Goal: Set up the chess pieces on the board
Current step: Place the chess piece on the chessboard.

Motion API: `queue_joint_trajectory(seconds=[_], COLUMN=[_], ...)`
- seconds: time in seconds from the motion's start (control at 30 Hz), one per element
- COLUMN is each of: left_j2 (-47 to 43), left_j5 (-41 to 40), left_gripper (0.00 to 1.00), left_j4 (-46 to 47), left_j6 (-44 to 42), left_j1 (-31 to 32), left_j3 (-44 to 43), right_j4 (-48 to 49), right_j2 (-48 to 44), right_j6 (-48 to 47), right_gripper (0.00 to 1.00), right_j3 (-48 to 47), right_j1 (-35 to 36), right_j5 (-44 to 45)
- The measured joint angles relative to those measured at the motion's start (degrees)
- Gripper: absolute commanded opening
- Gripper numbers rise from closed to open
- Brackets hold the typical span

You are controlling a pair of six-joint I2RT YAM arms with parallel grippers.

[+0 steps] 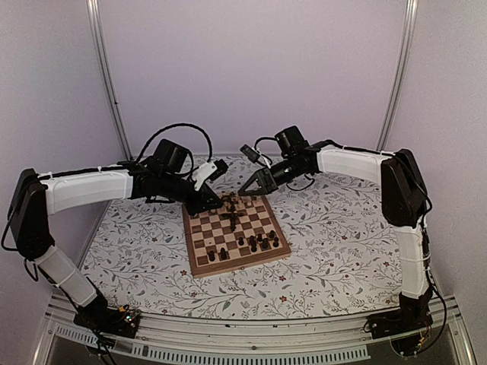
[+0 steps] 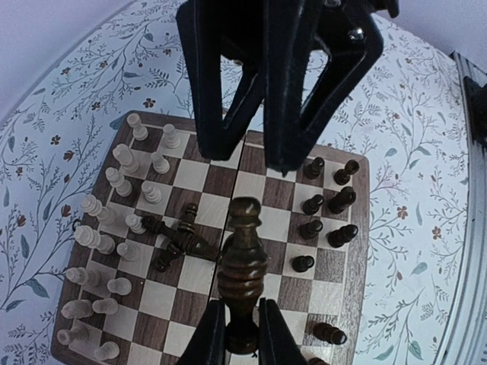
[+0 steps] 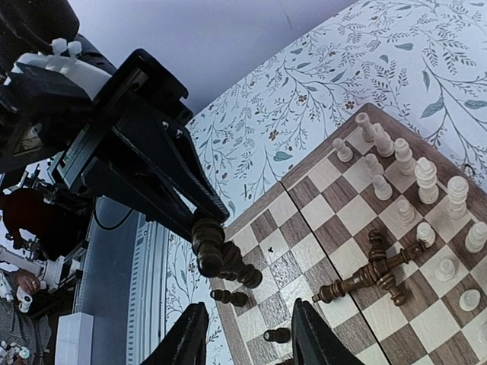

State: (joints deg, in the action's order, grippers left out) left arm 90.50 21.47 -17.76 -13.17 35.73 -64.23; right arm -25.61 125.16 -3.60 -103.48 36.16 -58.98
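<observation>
The board (image 1: 236,264) lies mid-table on the floral cover. My left gripper (image 2: 240,306) is shut on the base of a dark turned chess piece (image 2: 242,255), held above the board. This dark piece (image 3: 207,251) hangs just left of my right gripper (image 3: 249,308), which stands open and empty. Pale chess pieces (image 2: 114,228) stand in two rows along one side. Dark chess pieces (image 2: 327,205) stand along the other. A few dark pieces (image 2: 179,236) lie toppled together at the board's middle. My two grippers (image 1: 226,201) (image 1: 245,192) are close together over the far edge.
The floral table cover (image 1: 342,243) surrounds the board. The dark pieces by the board's rim stand upright. A metal rail (image 1: 251,346) runs along the near edge, and two upright posts (image 1: 110,84) stand at the back.
</observation>
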Motion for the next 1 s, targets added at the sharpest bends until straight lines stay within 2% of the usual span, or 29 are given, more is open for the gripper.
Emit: queue_joint_trajectory(seconds=[0.23, 0.47, 0.57, 1.0], left_j2=[0.00, 0.00, 0.00, 1.07], left_j5=[1.33, 2.32, 2.51, 0.72], left_gripper=[0.07, 0.07, 0.08, 0.07], left_j4=[0.22, 0.22, 0.33, -1.38], left_j6=[0.55, 0.85, 0.87, 0.96], left_j1=[0.00, 0.00, 0.00, -0.02], left_j3=[0.00, 0.00, 0.00, -0.02], right_j4=[1.27, 2.21, 2.49, 3.15], right_j2=[1.68, 2.64, 2.64, 2.51], right_j6=[3.26, 5.64, 6.27, 4.15], right_gripper=[0.36, 0.12, 0.08, 0.06], right_j3=[-2.43, -2.43, -2.43, -0.37], right_j1=[2.38, 2.89, 2.82, 0.33], right_j5=[-3.45, -4.98, -5.05, -0.39])
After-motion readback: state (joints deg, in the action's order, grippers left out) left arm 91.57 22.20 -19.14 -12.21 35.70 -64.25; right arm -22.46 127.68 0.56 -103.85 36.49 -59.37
